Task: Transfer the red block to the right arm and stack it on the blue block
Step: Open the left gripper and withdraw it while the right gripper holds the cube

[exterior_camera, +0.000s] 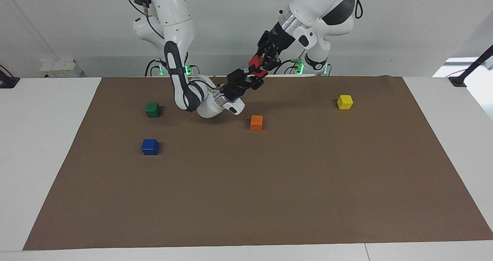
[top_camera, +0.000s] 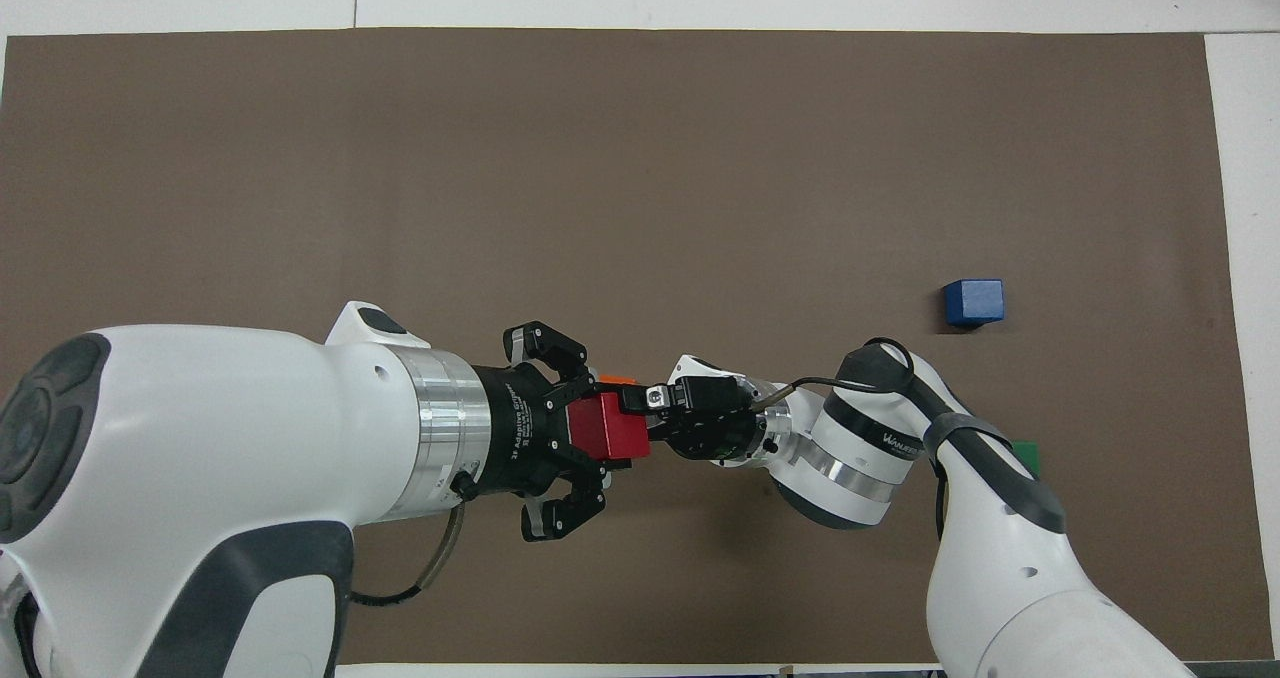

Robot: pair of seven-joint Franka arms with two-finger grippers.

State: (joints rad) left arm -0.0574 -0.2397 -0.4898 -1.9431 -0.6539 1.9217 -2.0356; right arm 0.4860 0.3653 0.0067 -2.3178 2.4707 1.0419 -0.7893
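Note:
The red block is up in the air over the mat, between the two grippers, and also shows in the overhead view. My right gripper, with a blue light at its wrist, is closing on the end of the block that faces it. My left gripper is at the block's other end, its fingers shut on the block and holding it. The blue block sits on the mat toward the right arm's end.
An orange block lies on the mat just below the handover, farther from the robots. A green block is nearer to the robots than the blue one. A yellow block lies toward the left arm's end.

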